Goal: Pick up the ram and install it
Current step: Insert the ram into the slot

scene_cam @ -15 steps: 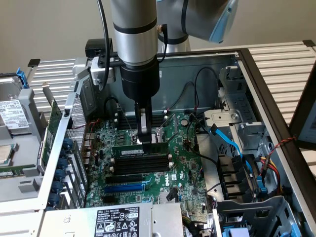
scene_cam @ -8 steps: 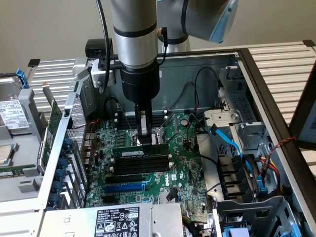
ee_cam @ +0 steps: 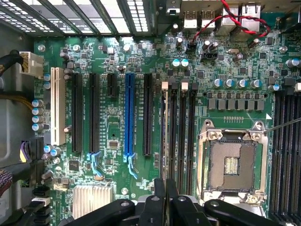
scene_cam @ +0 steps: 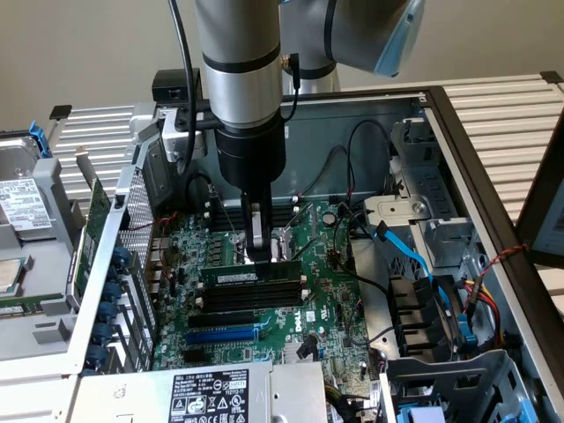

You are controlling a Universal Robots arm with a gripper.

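The gripper is clamped on the top edge of the ram, which stands upright in 1 slot on the motherboard.

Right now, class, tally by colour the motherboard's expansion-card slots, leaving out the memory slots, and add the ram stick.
White slot: 1
Blue slot: 1
Black slots: 4, one of them short
Green ram: 1
Total: 7
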